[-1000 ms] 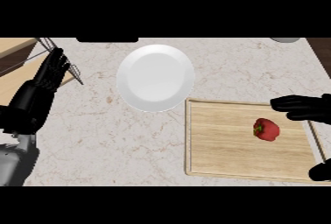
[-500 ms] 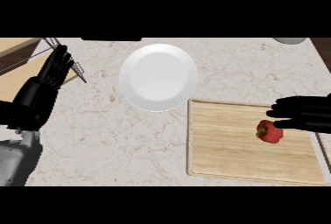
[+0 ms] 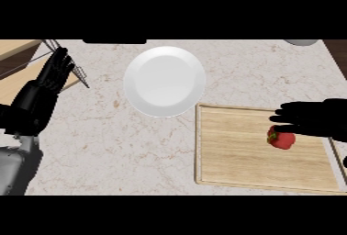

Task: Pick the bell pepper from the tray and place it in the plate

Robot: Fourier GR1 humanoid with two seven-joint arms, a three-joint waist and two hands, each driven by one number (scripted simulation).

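A red bell pepper with a green stem lies on the right part of a wooden tray. My right hand hovers over the pepper from the right, fingers straight and pointing left, its lower edge covering the pepper's top. The hand is open and not curled round the pepper. A white plate sits on the marble counter, up and left of the tray, with nothing on it. My left hand rests open at the left edge, fingers up.
A wire rack and a wooden surface stand at the upper left, behind the left hand. A grey round object shows at the top right edge. Bare marble counter lies between the left forearm and the tray.
My right hand has moved left and down over the tray until it reaches the pepper's top. The view has shifted slightly. The left hand has stayed in place.
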